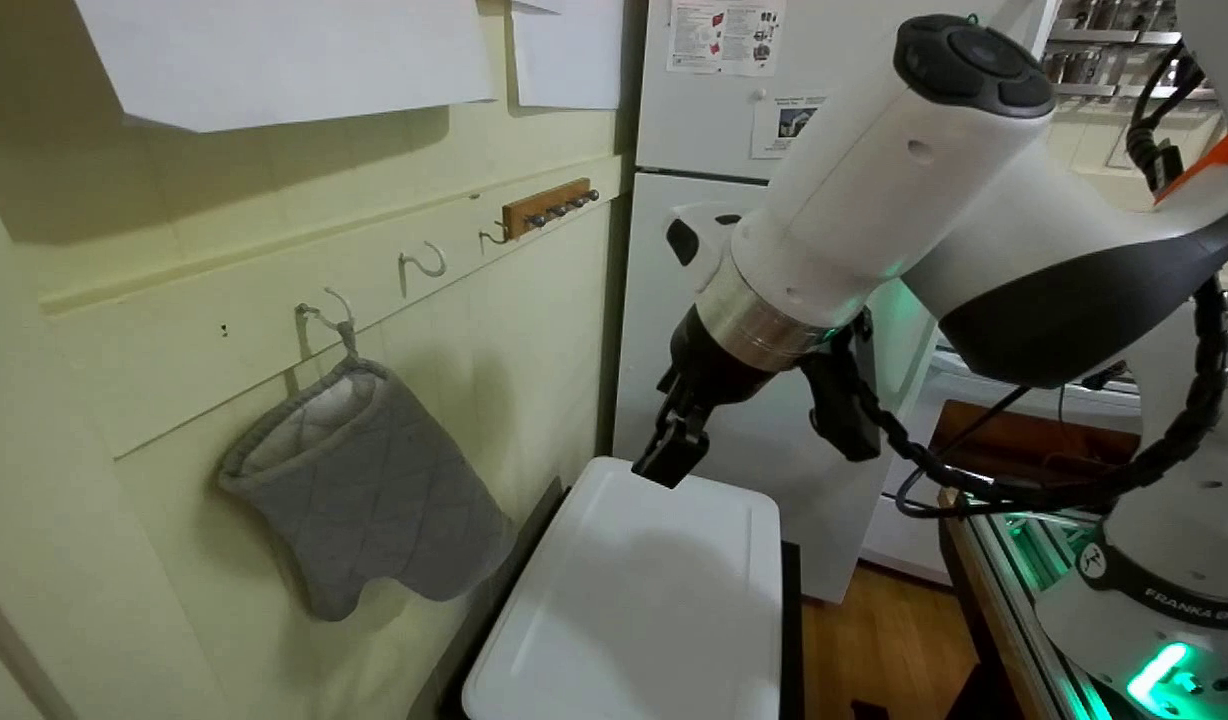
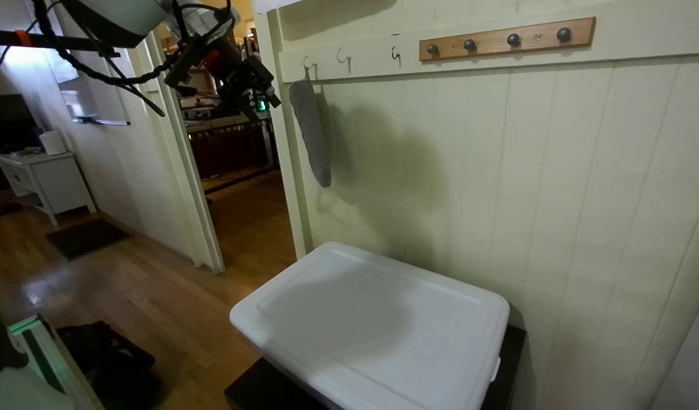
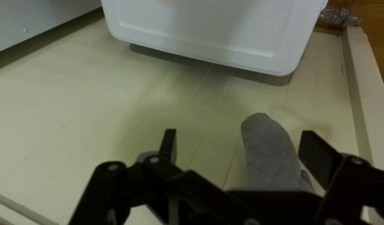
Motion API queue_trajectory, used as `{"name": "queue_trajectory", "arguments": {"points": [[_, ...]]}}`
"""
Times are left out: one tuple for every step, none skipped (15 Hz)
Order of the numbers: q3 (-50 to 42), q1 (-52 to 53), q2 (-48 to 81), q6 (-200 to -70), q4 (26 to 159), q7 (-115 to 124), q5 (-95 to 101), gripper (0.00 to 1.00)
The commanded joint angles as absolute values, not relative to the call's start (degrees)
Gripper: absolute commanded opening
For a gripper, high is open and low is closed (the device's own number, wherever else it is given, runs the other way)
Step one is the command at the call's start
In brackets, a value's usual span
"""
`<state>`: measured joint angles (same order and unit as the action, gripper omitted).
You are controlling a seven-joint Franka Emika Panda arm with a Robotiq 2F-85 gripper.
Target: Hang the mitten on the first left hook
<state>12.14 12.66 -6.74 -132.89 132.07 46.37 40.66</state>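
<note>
Three curved metal hooks line the wall above the white lid, and on the first left hook we find the grey mitten, hanging by its loop, higher than the lid. Its long axis slopes: in an exterior view the cuff gapes up and away from the lid, the rounded end aims down toward it, and the thumb points downward. In an exterior view we get the mitten nearly edge-on, its lower tip leaning toward the lid.

Above the lid's level, the gripper has its fingers spread wide, with nothing in their hold. The wrist view sets the mitten between them, but in an exterior view the arm holds them clearly apart from it.

The lid is smooth, crossed by a soft shadow, over a black support. Behind it the wall rises in pale panels; past its end we see a white fridge, and away from the wall lies wood floor.

Up the wall from the lid, a wooden rack shows dark knobs, and white sheets jut over the hooks. A clear bottle lies near the lid's corner. In the wrist view the gripper's body covers the mitten's upper part.
</note>
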Motion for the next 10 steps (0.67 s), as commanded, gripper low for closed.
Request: {"name": "queue_trajectory", "arguments": {"points": [[11.8,11.5,-9.2,-140.3,135.8,44.3,36.3,1.0],[11.7,11.2,-9.3,-142.0,136.3,44.0,35.6,1.0],[11.6,11.0,-9.4,-143.4,136.8,43.8,34.7,1.0],[11.6,10.8,-9.4,-144.6,137.2,43.4,34.0,1.0],[11.7,10.6,-9.4,-145.2,137.5,43.2,33.3,1.0],[12.7,10.1,-7.8,-142.7,135.0,44.5,35.6,1.0],[12.8,9.9,-7.7,-142.9,135.1,44.4,35.5,1.0],[12.8,9.8,-7.7,-142.8,135.0,44.4,35.5,1.0],[12.9,9.7,-7.7,-142.8,134.9,44.4,35.5,1.0],[12.9,9.7,-7.7,-142.8,134.9,44.4,35.5,1.0]]}}
